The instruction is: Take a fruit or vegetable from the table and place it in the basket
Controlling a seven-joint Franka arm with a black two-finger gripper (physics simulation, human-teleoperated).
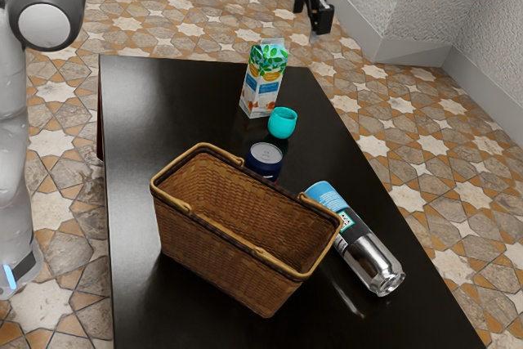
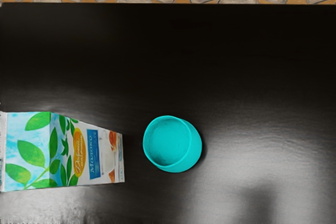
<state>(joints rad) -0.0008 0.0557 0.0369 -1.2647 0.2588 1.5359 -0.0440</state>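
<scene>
High beyond the milk carton, at the top of the exterior view, my black gripper [image 1: 312,19] hangs with its two fingers apart and nothing between them. The brown wicker basket [image 1: 221,248] stands upright on the black table [image 1: 137,120], nearer the exterior view's lower edge and far from my gripper. Its woven inner wall is visible, and its handles lie along the rim.
A milk carton [image 1: 263,83] [image 2: 79,153] stands beside a turquoise cup [image 1: 282,123] [image 2: 173,144]. A dark blue can [image 1: 265,158] sits close behind the basket. Beside the basket lies a bottle [image 1: 359,243] on its side.
</scene>
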